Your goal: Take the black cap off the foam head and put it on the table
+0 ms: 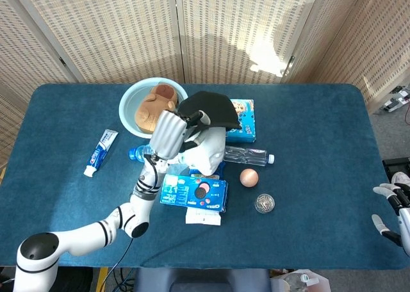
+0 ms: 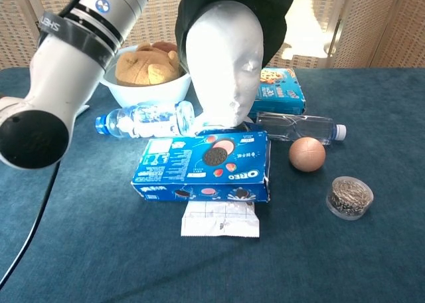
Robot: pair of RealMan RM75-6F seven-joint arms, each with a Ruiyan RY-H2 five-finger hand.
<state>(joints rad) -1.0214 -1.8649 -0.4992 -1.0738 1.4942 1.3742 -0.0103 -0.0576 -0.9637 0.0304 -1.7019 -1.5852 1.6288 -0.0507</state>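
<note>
The left hand (image 1: 172, 130) is pinching the brim of the black fabric cap (image 1: 211, 108) between its fingers — the cap is hanging in the air just above and behind the white foam head (image 1: 207, 151), tilted, and no longer sitting on its crown. In the chest view the foam head (image 2: 219, 64) is showing its bare forehead, with the dark cap (image 2: 265, 10) draping behind it at the top edge.

The foam head is standing upright on the blue-covered bench (image 1: 307, 125). Just in front of it a blue cookie box (image 2: 202, 167) is lying flat, and a white paper slip (image 2: 220, 220) is lying at the box's front edge. To the head's left a clear plastic bottle (image 2: 143, 119) is lying on its side. Behind that side a pale bowl with a brown plush toy is standing.

The right hand (image 1: 394, 209) is resting well apart from the head at the bench's right edge, fingers spread and holding nothing.
</note>
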